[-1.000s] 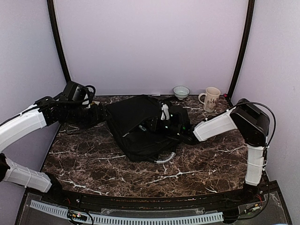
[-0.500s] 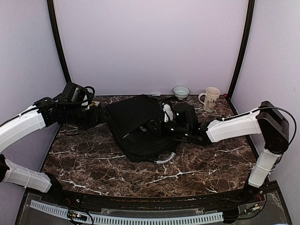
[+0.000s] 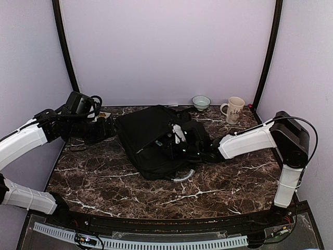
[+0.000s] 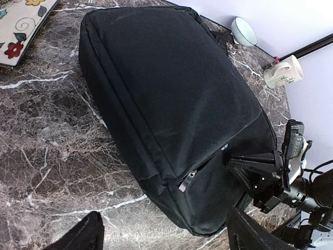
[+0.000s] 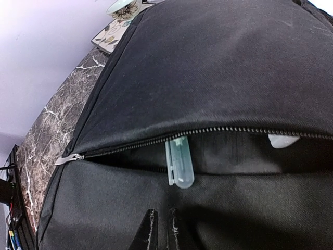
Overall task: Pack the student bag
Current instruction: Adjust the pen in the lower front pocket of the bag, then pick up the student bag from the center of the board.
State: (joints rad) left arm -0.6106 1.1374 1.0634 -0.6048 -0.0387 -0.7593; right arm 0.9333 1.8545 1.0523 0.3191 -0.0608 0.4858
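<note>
Left side: the left gripper [image 3: 107, 128] hovers just beside the left edge of the student bag [image 3: 148, 130], its jaws spread wide and holding nothing; the left wrist view shows both fingers well apart over the marble table [image 3: 104, 172]. A flat flower-patterned item [image 4: 20, 25] lies on the table behind that gripper, near the bag's far left corner; what it is cannot be told. Centre: the student bag lies flat on the table at mid-depth, turned at an angle, with its grey curved handle [image 3: 185, 176] sticking out at the near edge. One zip runs partly open along the side facing the right arm, its pull [image 5: 69, 158] at the left end of the gap. A translucent plastic tube [image 5: 179, 162] pokes out of that gap, resting across the lower lip of the opening. A second pale object [image 5: 283, 140] shows inside the opening further right; too little shows to identify it. The right gripper [image 5: 162, 229] is low over the bag just short of the tube, not touching it, fingers drawn almost together with nothing between them. Right rear: a small bowl [image 3: 201, 101] and a cream mug [image 3: 234, 110] stand by the back wall, apart from the bag.
</note>
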